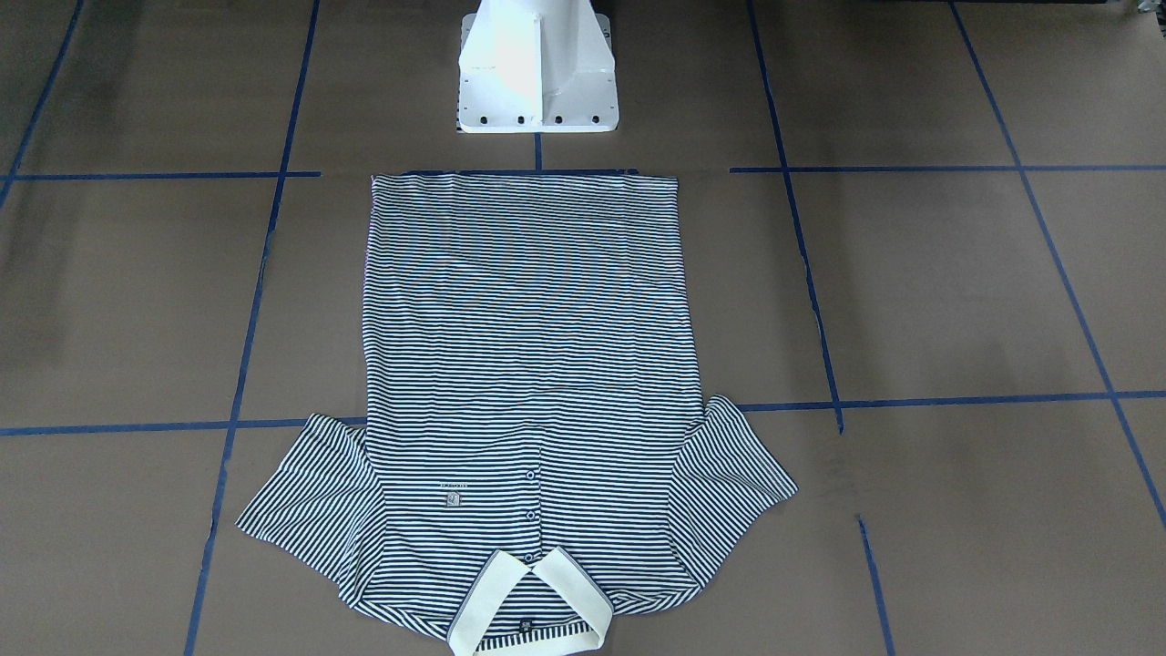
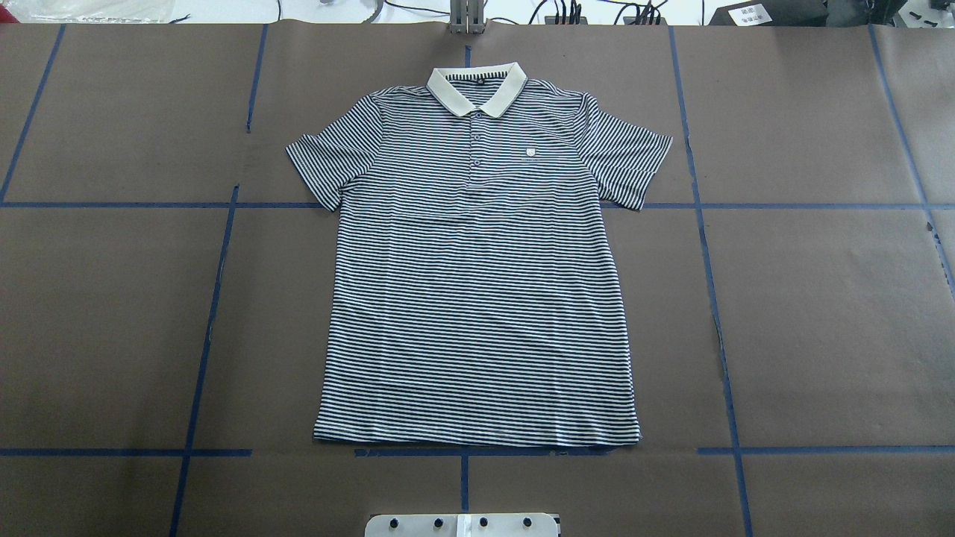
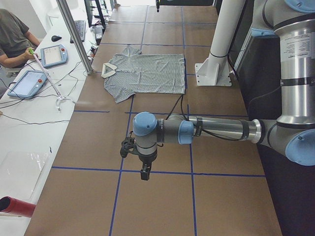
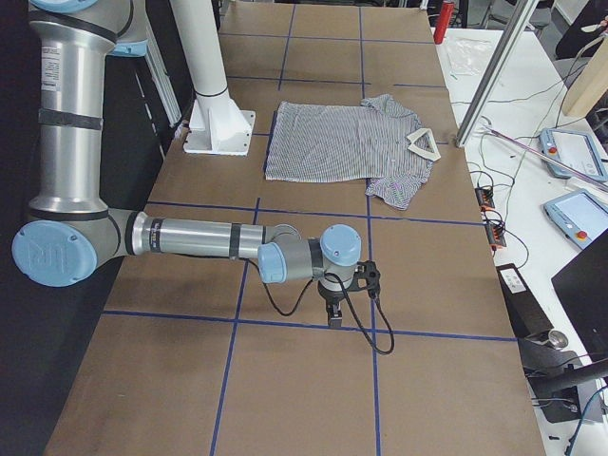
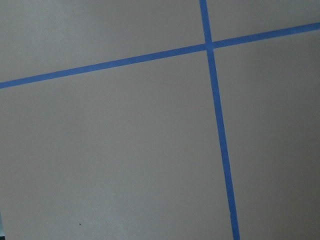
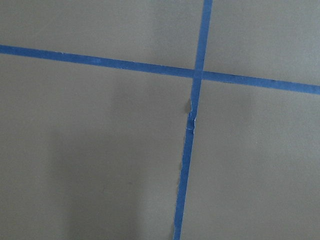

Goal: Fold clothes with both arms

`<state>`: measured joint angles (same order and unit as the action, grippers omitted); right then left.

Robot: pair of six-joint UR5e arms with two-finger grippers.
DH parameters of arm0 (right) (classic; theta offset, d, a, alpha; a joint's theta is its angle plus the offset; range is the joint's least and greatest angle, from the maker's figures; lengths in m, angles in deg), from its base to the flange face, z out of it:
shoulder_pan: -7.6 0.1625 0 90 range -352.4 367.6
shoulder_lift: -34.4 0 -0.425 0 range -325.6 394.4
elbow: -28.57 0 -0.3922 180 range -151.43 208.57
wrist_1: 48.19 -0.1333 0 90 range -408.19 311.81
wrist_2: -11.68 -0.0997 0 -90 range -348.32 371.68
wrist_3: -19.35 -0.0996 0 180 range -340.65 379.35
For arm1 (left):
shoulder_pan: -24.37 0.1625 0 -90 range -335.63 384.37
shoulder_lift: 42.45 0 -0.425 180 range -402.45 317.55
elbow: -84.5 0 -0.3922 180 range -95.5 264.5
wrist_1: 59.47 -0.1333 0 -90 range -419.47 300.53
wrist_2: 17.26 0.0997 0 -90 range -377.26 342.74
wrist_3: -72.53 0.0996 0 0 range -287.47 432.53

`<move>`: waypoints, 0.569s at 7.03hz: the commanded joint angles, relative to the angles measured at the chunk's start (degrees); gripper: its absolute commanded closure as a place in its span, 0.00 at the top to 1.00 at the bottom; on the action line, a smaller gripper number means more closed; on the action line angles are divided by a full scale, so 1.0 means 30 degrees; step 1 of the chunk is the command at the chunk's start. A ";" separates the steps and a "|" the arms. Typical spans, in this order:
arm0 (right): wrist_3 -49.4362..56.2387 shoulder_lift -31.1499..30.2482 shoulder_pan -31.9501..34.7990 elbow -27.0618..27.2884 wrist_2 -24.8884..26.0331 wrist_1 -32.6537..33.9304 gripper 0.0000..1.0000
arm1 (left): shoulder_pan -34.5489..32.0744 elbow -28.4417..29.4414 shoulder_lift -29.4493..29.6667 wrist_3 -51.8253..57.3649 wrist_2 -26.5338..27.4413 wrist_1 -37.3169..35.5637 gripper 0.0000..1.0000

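The striped polo shirt (image 2: 477, 298) lies flat and face up in the middle of the table, sleeves spread, cream collar (image 2: 477, 88) at the far edge and hem toward the robot's base. It also shows in the front-facing view (image 1: 528, 346). My left gripper (image 3: 144, 173) hangs over bare table well off the shirt's side, seen only in the exterior left view; I cannot tell if it is open or shut. My right gripper (image 4: 334, 318) hangs likewise on the other side, seen in both exterior views; cannot tell. Both wrist views show only table.
The brown table (image 2: 821, 313) is marked with a grid of blue tape lines (image 2: 216, 298). The white pedestal base (image 1: 537, 68) stands just behind the shirt's hem. An operator (image 3: 12, 37) and tablets (image 3: 53, 55) are at the side bench beyond the collar.
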<state>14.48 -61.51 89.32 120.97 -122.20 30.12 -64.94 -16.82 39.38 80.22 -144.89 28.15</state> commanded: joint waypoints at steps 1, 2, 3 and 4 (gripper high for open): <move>-0.1089 -0.0080 0.0007 0.0194 -0.0259 -0.0058 1.00 | 0.0031 -0.0267 0.0000 0.0013 -0.0025 -0.0058 1.00; -0.1157 -0.0051 0.0007 0.0166 -0.0259 -0.0175 1.00 | 0.0031 -0.0270 0.0000 0.0013 -0.0025 -0.0059 1.00; -0.1187 -0.0051 0.0007 0.0136 -0.0288 -0.0814 1.00 | 0.0031 -0.0270 0.0000 -0.0016 0.0004 -0.0117 1.00; -0.1245 -0.0051 -0.0022 0.0165 -0.0317 -0.1023 1.00 | 0.0031 -0.0270 0.0000 -0.0016 0.0004 -0.0088 1.00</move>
<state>11.03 -61.67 89.32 121.43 -123.04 28.21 -64.84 -17.59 39.38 80.21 -144.91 27.89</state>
